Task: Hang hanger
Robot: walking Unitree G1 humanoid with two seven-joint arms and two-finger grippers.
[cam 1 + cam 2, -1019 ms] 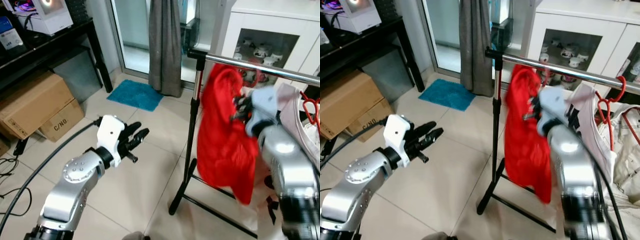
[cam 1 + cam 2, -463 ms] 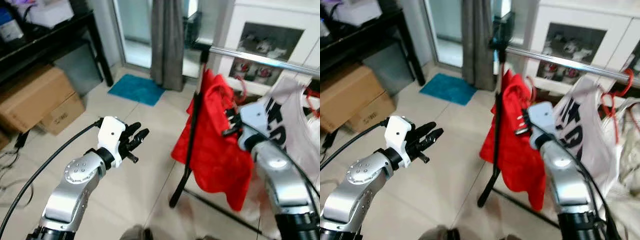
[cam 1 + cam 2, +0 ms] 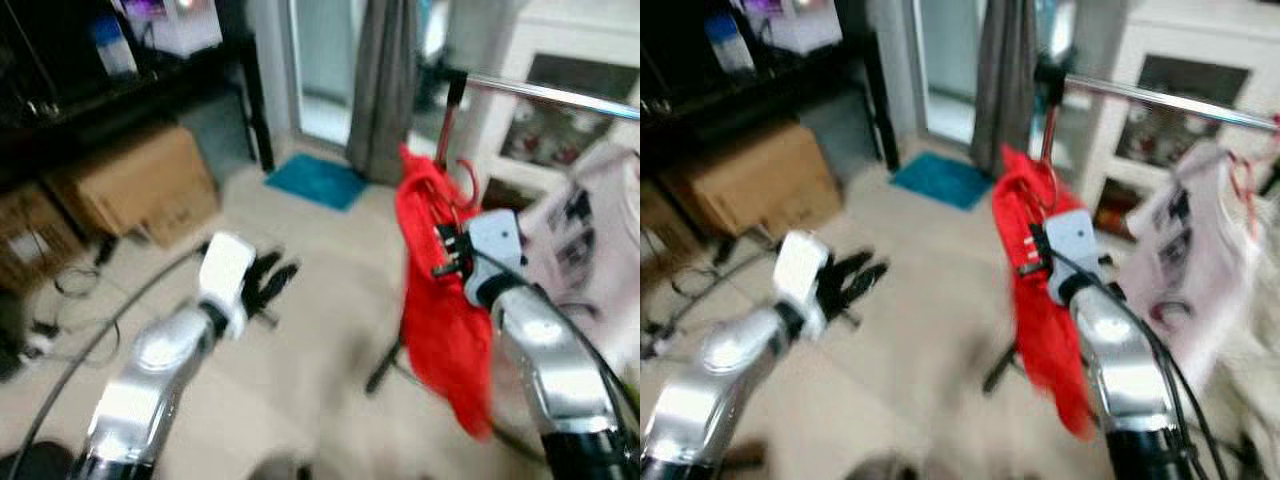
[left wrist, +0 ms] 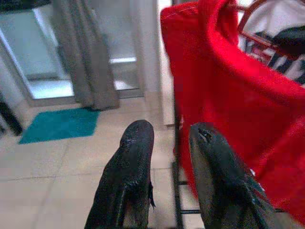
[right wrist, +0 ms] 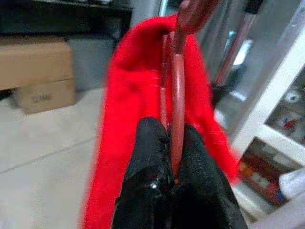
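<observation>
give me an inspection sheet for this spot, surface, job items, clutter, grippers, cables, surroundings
surface: pale tiled floor, small teal mat by the glass door.
job's things: red hanger carrying a red garment, below the silver clothes rail, not hooked on it; a white printed garment hangs there.
clutter: brown cardboard boxes under the black desk.
grippers: right gripper jaws shut on the hanger; left gripper jaws open, held out over the floor, holding nothing.
cables: black cable along the left arm; loose cords beside the boxes.
surroundings: grey curtain, white glass-fronted cabinet.

A home: clothes rail (image 3: 545, 92), curtain (image 3: 385, 85), cardboard boxes (image 3: 135, 195).
</observation>
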